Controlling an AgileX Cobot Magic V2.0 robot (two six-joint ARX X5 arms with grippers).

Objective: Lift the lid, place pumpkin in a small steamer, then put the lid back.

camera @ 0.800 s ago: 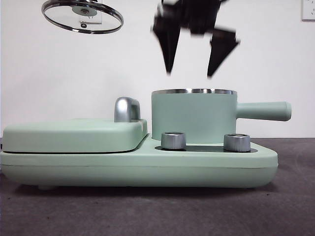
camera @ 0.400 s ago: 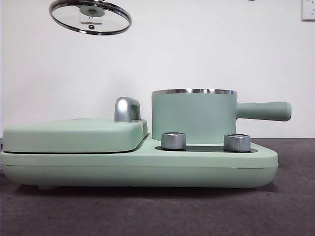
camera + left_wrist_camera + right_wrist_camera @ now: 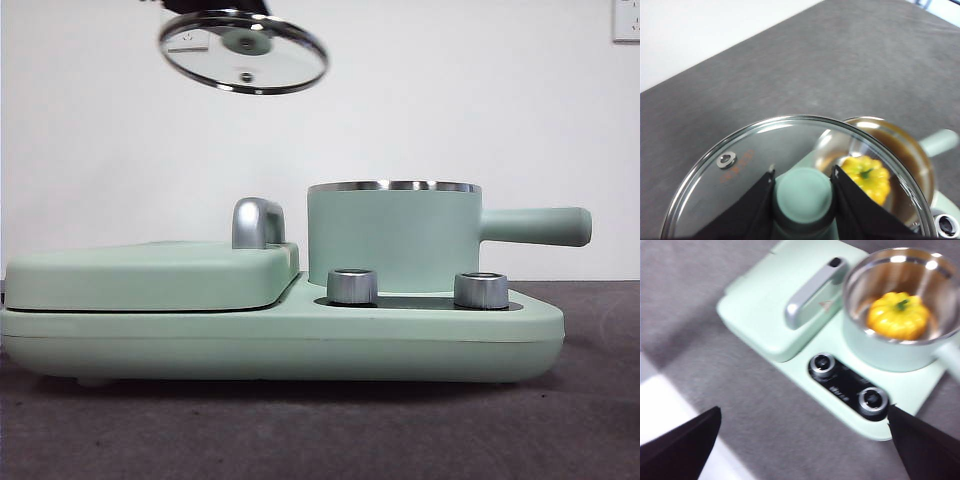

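**Lid held aloft, pumpkin in the pot**

We see the left pincer [image 3: 802, 197] closed on the smooth mint-green knob [image 3: 803, 192] of the lid [image 3: 243, 51], a round pane of clear glass in a shiny steel rim. The lid hangs tilted, high in the air, above the flat matte cover [image 3: 150, 272] and its curved chrome handle [image 3: 256, 222].

The pot [image 3: 393, 235] is a mint cylinder with a steel rim and a long straight side handle [image 3: 535, 226], standing uncovered on the appliance base [image 3: 280, 345]. Inside it, on the polished steel floor, lies the glossy, ribbed yellow pumpkin [image 3: 898, 315] with a green stem.

Two knurled metal dials [image 3: 352, 286] sit in front of the pot. The base rests on a dark grey, finely textured tabletop [image 3: 300, 430].

The right pincer [image 3: 805, 445] hovers high beside the appliance, spread wide and holding nothing.
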